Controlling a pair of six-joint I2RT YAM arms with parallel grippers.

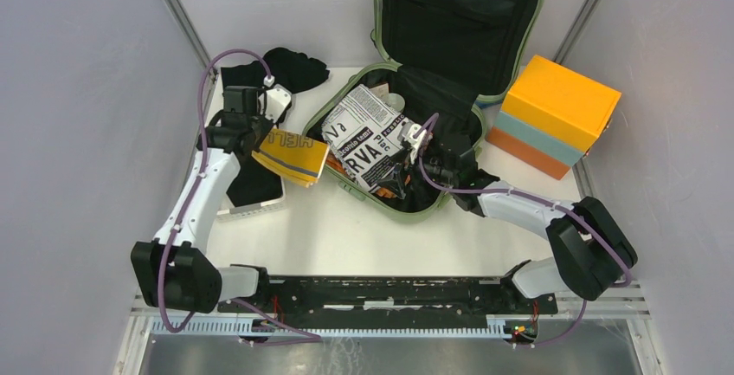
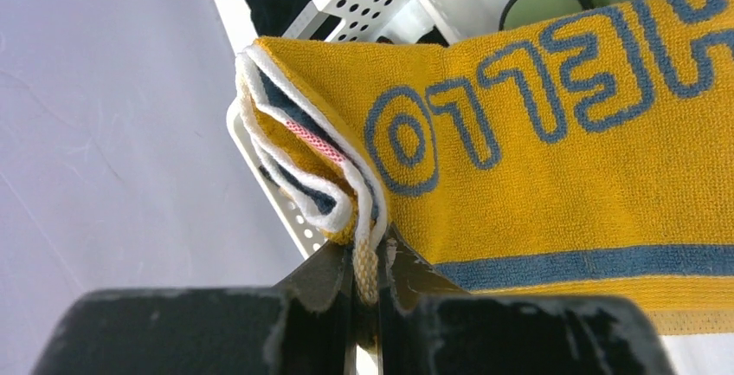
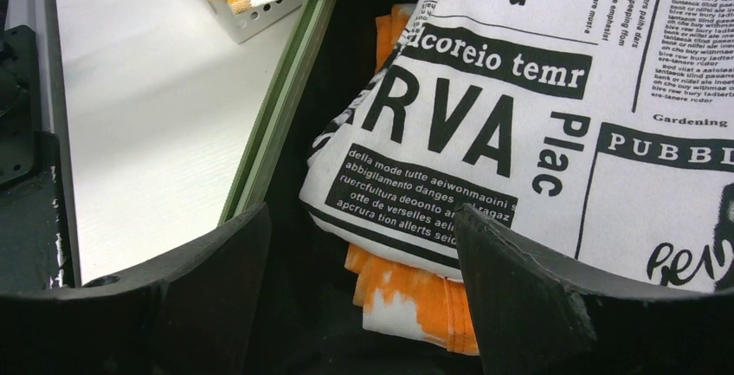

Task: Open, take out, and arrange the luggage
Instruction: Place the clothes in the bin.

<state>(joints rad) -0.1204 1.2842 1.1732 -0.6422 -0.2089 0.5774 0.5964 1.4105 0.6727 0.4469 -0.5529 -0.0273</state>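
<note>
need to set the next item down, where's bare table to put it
Bare: the table strip between the luggage and the mounting rail, bordered left by the white basket. Crowded: the left, with basket, black clothes and the yellow towel in the left gripper; back right, the orange and light-blue box.

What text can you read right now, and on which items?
"HELLO", upside down in blue: yellow towel.
"RVA", "coreio temr", "Plac", "PUBB", "Gardening": newsprint cloth inside the luggage.
Fine print on that cloth: partly too small to read.
</note>
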